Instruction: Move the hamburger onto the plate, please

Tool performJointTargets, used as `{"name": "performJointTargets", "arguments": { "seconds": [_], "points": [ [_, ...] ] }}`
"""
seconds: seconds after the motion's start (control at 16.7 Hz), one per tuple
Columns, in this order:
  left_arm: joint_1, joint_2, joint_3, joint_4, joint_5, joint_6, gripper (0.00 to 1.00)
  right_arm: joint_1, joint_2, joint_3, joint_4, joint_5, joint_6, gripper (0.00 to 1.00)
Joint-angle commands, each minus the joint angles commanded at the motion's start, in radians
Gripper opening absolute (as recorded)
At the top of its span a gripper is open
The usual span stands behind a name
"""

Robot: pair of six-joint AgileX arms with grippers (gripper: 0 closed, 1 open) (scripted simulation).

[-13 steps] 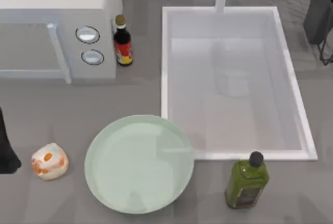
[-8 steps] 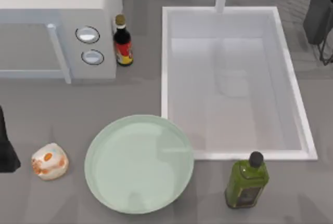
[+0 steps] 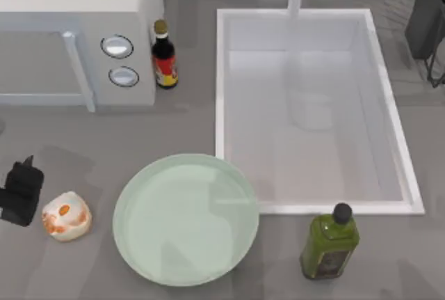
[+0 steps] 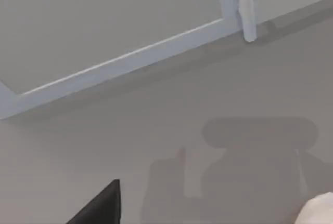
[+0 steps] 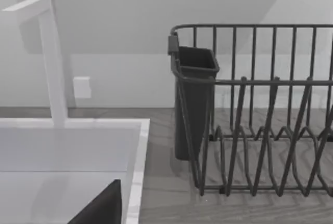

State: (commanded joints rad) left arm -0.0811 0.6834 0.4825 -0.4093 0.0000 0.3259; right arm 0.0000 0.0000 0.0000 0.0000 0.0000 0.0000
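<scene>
Left gripper: just beside the hamburger, left of the plate; finger spread cannot be told.
Right arm: parked at the far right.

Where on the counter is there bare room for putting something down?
Free: the grey strip between the microwave and the plate, and the patch right of the olive oil bottle. Crowded: the left edge, where the left hand sits close beside the hamburger.

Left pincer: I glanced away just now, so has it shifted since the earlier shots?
Yes. The left pincer came inward from the table's left edge, now beside the hamburger.
</scene>
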Motion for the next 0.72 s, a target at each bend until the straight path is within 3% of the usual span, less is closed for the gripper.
{"name": "performJointTargets", "arguments": {
  "seconds": [0.42, 0.72],
  "points": [
    [-0.085, 0.704, 0.407, -0.355, -0.003, 0.299, 1.0, 0.0, 0.0, 0.0, 0.0, 0.0, 0.0, 1.0],
    [-0.129, 0.963, 0.563, -0.525, 0.0, 0.438, 1.0, 0.0, 0.0, 0.0, 0.0, 0.0, 0.0, 1.0]
  ]
}}
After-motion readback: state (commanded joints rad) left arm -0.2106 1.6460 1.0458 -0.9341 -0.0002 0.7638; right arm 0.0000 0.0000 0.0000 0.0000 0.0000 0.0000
